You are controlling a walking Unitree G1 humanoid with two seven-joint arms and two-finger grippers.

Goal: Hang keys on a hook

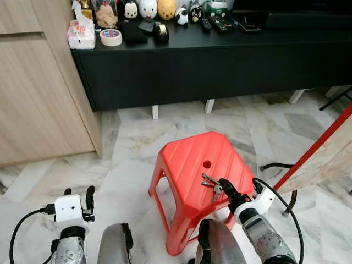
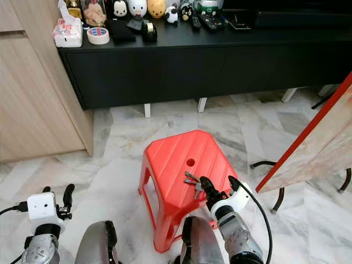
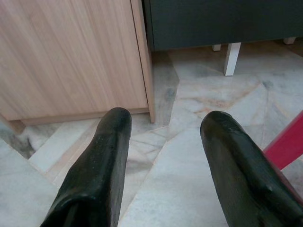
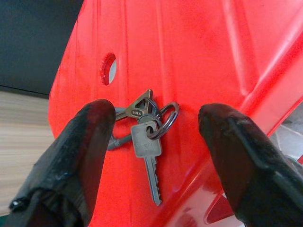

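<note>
The right gripper (image 4: 156,137) has its fingers spread wide either side of the keys (image 4: 146,137) lying on the red stool (image 4: 199,61), gripping nothing yet

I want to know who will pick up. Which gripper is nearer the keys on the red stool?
Right. The right gripper is open with its fingers either side of the keys; the left gripper hangs over the floor, away from the stool.

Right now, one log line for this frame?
phase: pre-grasp | right gripper: open, straddling keys on red stool | left gripper: open, idle over floor | hook: unseen
</note>
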